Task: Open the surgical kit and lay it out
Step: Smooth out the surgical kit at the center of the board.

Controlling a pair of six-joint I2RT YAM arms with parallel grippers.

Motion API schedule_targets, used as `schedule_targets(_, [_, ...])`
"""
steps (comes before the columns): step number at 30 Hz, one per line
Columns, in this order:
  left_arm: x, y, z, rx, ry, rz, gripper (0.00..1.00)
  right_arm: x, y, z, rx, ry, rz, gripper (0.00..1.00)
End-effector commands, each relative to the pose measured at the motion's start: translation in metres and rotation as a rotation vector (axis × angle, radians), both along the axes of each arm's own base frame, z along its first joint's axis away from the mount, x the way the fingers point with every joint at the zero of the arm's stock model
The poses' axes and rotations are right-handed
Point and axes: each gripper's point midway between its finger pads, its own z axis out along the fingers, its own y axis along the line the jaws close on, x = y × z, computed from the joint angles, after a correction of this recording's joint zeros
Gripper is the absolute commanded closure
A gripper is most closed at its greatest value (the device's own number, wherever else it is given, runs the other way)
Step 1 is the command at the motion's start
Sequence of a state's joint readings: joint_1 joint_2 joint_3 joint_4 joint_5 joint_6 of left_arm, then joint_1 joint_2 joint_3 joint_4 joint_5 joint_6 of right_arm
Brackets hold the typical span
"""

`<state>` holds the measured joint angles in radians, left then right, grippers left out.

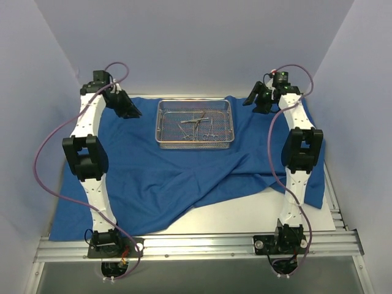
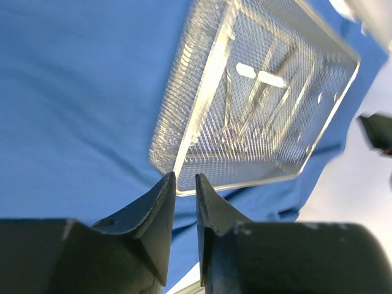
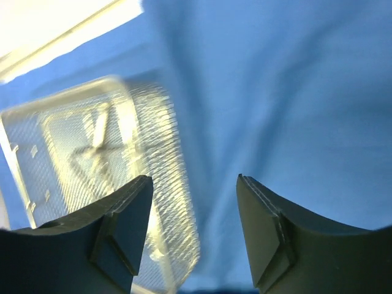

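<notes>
Hazard, as I judge it: tugging the rumpled cloth (image 1: pixel 153 177) flat could drag the tray (image 1: pixel 160 125) resting on it and spill the scissors (image 1: pixel 197 125).
Left jaws: all but pressed together, holding nothing, over the cloth beside the tray's end.
Tray: at the cloth's back edge on the counter (image 1: pixel 245 214), scissors inside.
Right jaws: spread wide, empty, beside the tray's other end.

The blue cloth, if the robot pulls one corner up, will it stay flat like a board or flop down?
Probably flop: the blue cloth already lies in soft folds and wrinkles. It looks thin, so likely light. Pulling could drag the wire tray sitting on it, shaking the instruments inside.
</notes>
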<state>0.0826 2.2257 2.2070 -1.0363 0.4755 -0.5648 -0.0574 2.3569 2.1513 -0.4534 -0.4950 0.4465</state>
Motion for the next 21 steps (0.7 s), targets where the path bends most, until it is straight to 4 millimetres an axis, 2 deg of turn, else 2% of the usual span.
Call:
schedule_targets(1, [-0.008,-0.039,-0.004,0.004,-0.055,-0.149,0.71,-0.03,0.049,0.026,-0.013,-0.018,0.138,0.42])
schedule_targets(2, [-0.009,-0.037,-0.003,0.024,-0.062,-0.148,0.71,-0.034,0.048,0.022,-0.041,-0.006,0.131,0.41])
schedule_targets(4, [-0.02,-0.054,-0.012,0.059,-0.043,-0.181,0.71,-0.047,0.053,0.011,-0.063,0.039,0.136,0.42])
schedule_targets(8, [-0.028,-0.056,-0.019,0.095,-0.037,-0.17,0.77,-0.057,0.035,-0.003,-0.149,0.07,0.084,0.78])
schedule_targets(11, [-0.03,-0.053,-0.028,0.111,-0.001,-0.153,0.95,-0.056,0.029,-0.01,-0.176,0.06,0.074,1.0])
schedule_targets(15, [-0.025,-0.052,-0.032,0.115,0.003,-0.132,0.98,-0.044,0.026,-0.016,-0.189,0.025,0.067,1.0])
schedule_targets(16, [-0.024,-0.053,-0.034,0.115,0.005,-0.13,0.98,-0.041,0.025,-0.022,-0.188,0.034,0.065,1.0])
schedule_targets(18, [-0.017,-0.054,-0.031,0.11,-0.008,-0.124,0.98,-0.032,0.028,-0.018,-0.18,0.013,0.067,1.0])
schedule_targets(20, [-0.013,-0.054,-0.039,0.109,0.014,-0.116,0.98,-0.024,0.031,-0.022,-0.164,0.007,0.063,1.0])
schedule_targets(21, [-0.007,-0.054,-0.035,0.108,0.001,-0.111,0.98,-0.017,0.032,-0.016,-0.154,-0.012,0.065,1.0])
